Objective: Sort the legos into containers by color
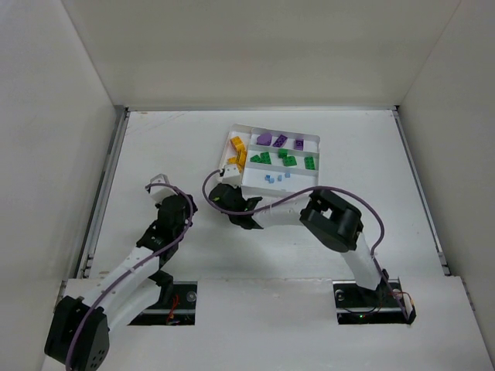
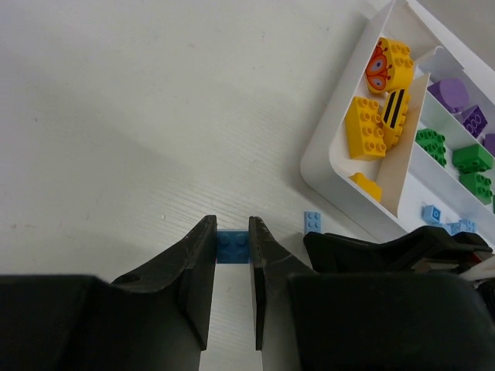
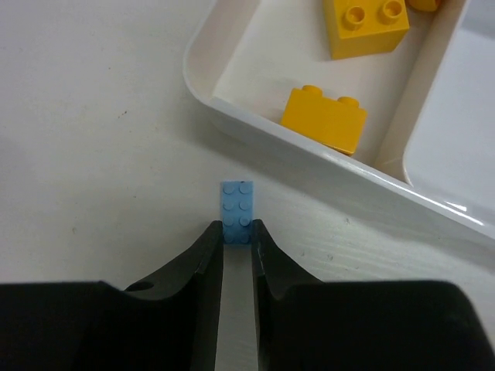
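Over on the left, the left gripper is closed on a blue brick, with the brick sitting square between its two black fingertips. It is out on the open white counter, well apart from the tray. From its own camera I cannot tell whether that brick rests on the counter or hangs just above it.

Next along, the right gripper is reaching toward the tray's near left corner. Its fingertips are pinched on the near end of a pale blue brick, and most of that brick sticks out beyond them. This brick lies flat on the counter, studs up, just beside the tray's outer wall but not touching it.

To the right is the white tray. Its short end section, on the left, holds the yellow bricks, one with a striped face and one with a printed pattern. In the long strips, the purple bricks are in the far one and the green bricks are in the middle one. A few pale blue bricks are in the strip nearest the arms.
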Controlling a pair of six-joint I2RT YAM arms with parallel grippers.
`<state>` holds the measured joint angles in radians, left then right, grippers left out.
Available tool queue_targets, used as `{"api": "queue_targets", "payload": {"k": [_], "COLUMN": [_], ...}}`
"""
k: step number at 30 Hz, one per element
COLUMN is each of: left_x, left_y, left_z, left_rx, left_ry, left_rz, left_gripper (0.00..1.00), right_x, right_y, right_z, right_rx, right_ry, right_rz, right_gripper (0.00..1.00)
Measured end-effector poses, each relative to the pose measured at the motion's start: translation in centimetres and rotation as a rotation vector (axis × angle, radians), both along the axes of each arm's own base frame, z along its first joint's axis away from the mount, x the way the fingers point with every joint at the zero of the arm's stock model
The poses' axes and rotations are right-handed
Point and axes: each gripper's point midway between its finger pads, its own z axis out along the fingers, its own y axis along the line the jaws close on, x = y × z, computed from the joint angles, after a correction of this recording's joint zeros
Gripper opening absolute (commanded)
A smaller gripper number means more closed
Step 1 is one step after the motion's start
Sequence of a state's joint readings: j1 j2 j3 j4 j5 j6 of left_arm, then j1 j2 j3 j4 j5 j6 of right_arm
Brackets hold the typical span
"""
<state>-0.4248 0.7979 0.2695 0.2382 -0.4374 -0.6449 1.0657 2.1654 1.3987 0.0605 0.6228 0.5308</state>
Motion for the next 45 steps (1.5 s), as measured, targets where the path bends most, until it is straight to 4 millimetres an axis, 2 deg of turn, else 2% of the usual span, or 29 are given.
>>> {"api": "queue_targets", "payload": {"k": [4, 9, 14, 16, 18, 23, 25, 27, 31, 34, 38, 42, 45], "left_x": [-0.1, -0.3, -0.4, 0.0, 0.7, 2.5, 2.9, 3.0, 3.4, 3.3, 2.9, 2.7, 2.7], "left_y": [-0.1, -0.9, -2.9, -4.2, -6.2, -11.5, -12.4, -12.5, -11.8, -10.9, -10.2, -9.9, -9.7], "left_z": [-0.4, -1.6, -2.4, -2.3, -1.8, 0.2, 1.1, 1.4, 1.4, 1.0, 0.8, 1.5, 2.0], "left_rx": [0.002, 0.021, 0.041, 0.047, 0.055, 0.058, 0.051, 0.048, 0.052, 0.056, 0.060, 0.049, 0.040], "left_ry": [0.015, 0.056, 0.090, 0.096, 0.099, 0.060, 0.035, 0.021, 0.020, 0.026, 0.030, 0.010, -0.004], "left_rz": [-0.003, -0.033, -0.094, -0.128, -0.173, -0.278, -0.294, -0.292, -0.271, -0.253, -0.242, -0.238, -0.233], "left_gripper": [0.17, 0.17, 0.18, 0.18, 0.18, 0.17, 0.17, 0.17, 0.17, 0.17, 0.17, 0.17, 0.17], "right_x": [-1.3, -5.3, -7.7, -7.6, -6.6, -3.0, -3.1, -4.3, -8.9, -11.3, -11.5, -10.7, -10.4], "right_y": [-1.7, -6.4, -9.1, -10.2, -11.7, -15.4, -15.3, -13.9, -9.5, -7.9, -8.1, -7.9, -7.8], "right_z": [0.0, 0.4, 3.5, 5.1, 6.4, 7.2, 7.1, 6.9, 5.5, 2.8, -0.2, 0.4, 0.6], "right_rx": [0.022, -0.015, 0.041, 0.083, 0.120, 0.163, 0.164, 0.158, 0.138, 0.083, 0.000, -0.016, -0.021], "right_ry": [-0.009, 0.013, -0.004, -0.019, -0.032, -0.043, -0.032, -0.022, 0.017, 0.069, 0.112, 0.087, 0.078], "right_rz": [-0.008, 0.016, 0.034, 0.017, -0.020, -0.129, -0.110, -0.048, 0.140, 0.228, 0.237, 0.209, 0.199], "right_gripper": [0.20, 0.20, 0.21, 0.21, 0.20, 0.28, 0.36, 0.45, 0.55, 0.55, 0.52, 0.50, 0.42]}}
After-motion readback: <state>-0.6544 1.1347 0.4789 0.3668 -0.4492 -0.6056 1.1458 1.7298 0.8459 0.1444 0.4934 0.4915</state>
